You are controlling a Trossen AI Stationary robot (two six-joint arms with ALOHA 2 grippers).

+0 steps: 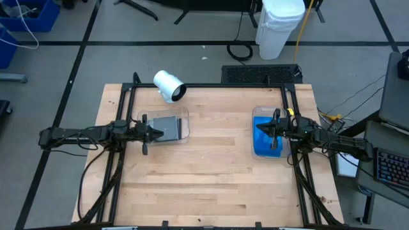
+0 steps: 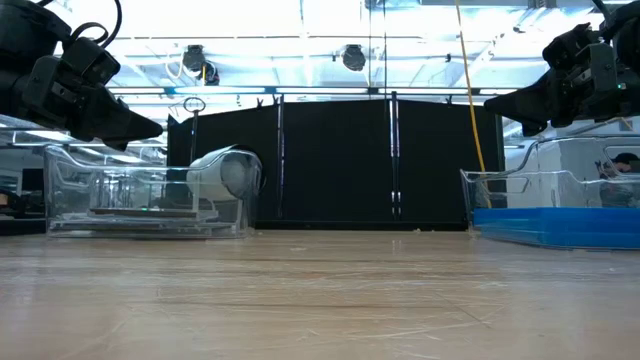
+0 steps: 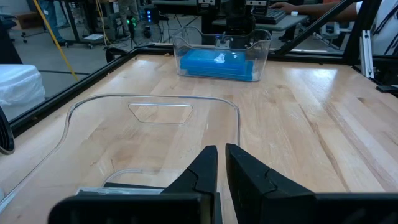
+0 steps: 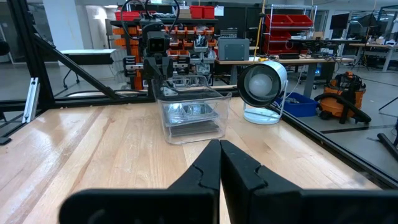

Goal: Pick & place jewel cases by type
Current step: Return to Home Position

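Observation:
Dark grey jewel cases lie stacked in a clear tray on the table's left half. Bright blue jewel cases lie in a second clear tray on the right half. My left gripper hangs level over the left tray, above the grey cases, its fingers all but shut with a thin slit and nothing between them. My right gripper hangs level over the blue cases and is shut and empty. From the wrists, the blue cases and the grey cases show across the table.
A white cylinder lies on its side at the table's far edge, just behind the left tray. A black frame runs along the far edge and both sides. Bare wood spans the middle and near part of the table.

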